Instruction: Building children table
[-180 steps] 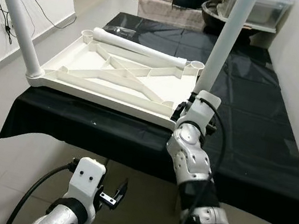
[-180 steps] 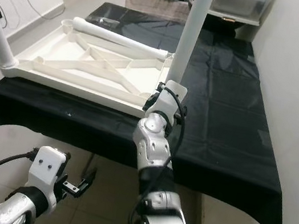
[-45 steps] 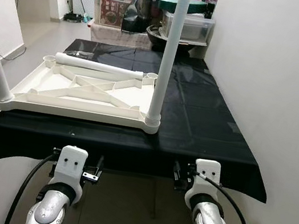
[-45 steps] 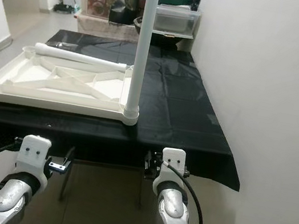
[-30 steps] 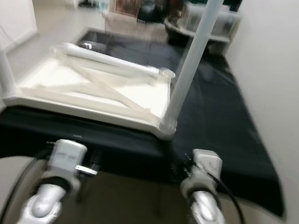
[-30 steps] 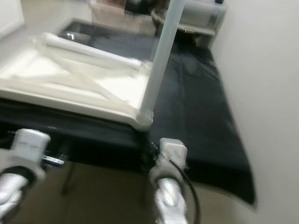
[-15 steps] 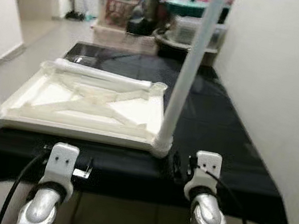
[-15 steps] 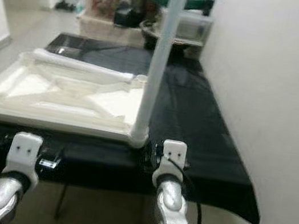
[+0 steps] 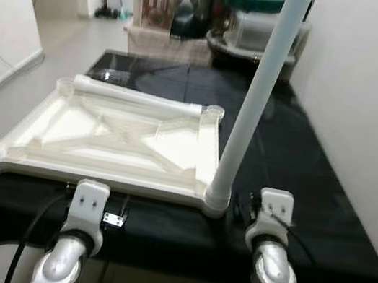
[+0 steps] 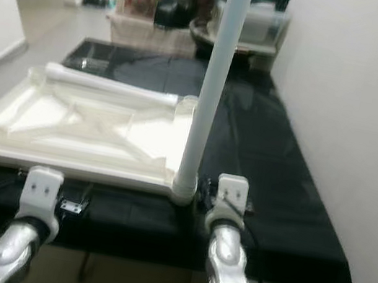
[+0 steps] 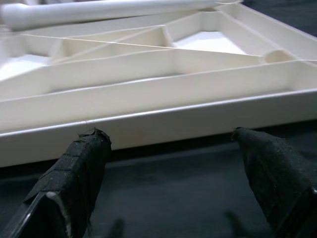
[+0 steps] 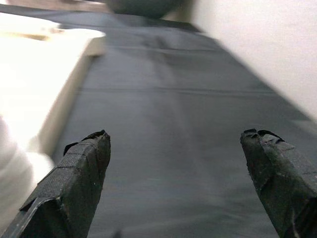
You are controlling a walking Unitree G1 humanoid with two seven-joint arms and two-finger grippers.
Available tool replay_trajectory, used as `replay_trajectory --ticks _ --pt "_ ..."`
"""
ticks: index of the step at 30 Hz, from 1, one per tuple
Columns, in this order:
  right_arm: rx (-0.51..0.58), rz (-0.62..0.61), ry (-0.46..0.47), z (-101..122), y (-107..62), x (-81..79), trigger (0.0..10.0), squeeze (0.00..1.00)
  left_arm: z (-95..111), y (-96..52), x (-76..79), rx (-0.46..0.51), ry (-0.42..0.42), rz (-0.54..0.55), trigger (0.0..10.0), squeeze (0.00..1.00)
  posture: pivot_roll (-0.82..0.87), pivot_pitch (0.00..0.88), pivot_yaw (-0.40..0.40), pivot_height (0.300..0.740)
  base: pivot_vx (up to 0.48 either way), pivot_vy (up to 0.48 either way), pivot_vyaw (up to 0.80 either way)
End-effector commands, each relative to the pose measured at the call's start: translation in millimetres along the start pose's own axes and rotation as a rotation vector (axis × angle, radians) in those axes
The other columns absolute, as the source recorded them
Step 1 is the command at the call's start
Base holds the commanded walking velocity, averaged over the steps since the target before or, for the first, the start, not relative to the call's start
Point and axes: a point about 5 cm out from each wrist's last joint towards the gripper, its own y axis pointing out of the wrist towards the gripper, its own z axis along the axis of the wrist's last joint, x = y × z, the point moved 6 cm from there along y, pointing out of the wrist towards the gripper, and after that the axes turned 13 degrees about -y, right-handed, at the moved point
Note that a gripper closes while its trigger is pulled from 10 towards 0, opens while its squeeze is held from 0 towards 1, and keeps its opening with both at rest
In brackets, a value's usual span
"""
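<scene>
Left gripper (image 11: pixel 173 173): fingers spread, empty, low before the near rim of the tabletop (image 9: pixel 123 141). Tabletop: white plastic, upside down on black cloth (image 9: pixel 301 169), ribbed underside up; likely light, stiff, smooth. Loose leg (image 9: pixel 138 97): lying across the far edge, beyond both grippers; probably easy to grasp mid-shaft, may roll. Fitted leg (image 9: pixel 254 102): upright in near corner, just left of right gripper (image 12: pixel 178 168). Right gripper: fingers apart, empty, over cloth.
</scene>
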Motion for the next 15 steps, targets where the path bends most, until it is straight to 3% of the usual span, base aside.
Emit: replay_trajectory --ticks 1,9,12,15 --pt "-0.016 -0.033 -0.008 -4.6 0.7 6.0 10.0 0.00 -5.3 -1.5 2.2 -0.025 -0.013 -0.013 10.0 0.00 0.03 0.000 -0.029 0.740 0.000 0.000 0.00" --pt "-0.020 0.110 0.033 -7.3 18.9 9.7 10.0 0.00 -14.6 -7.1 17.0 -0.071 -0.052 -0.095 10.0 0.00 0.03 0.000 -0.020 0.740 0.000 0.000 0.00" --pt "0.016 0.322 0.017 1.2 33.8 15.5 10.0 0.00 -28.3 -15.8 33.0 -0.142 -0.082 -0.186 10.0 0.00 0.03 0.000 -0.023 0.740 0.000 0.000 0.00" --pt "0.019 0.364 0.010 2.9 36.7 18.9 10.0 0.00 -31.5 -18.5 37.7 -0.160 -0.093 -0.213 10.0 0.00 0.03 0.000 -0.023 0.740 0.000 0.000 0.00"
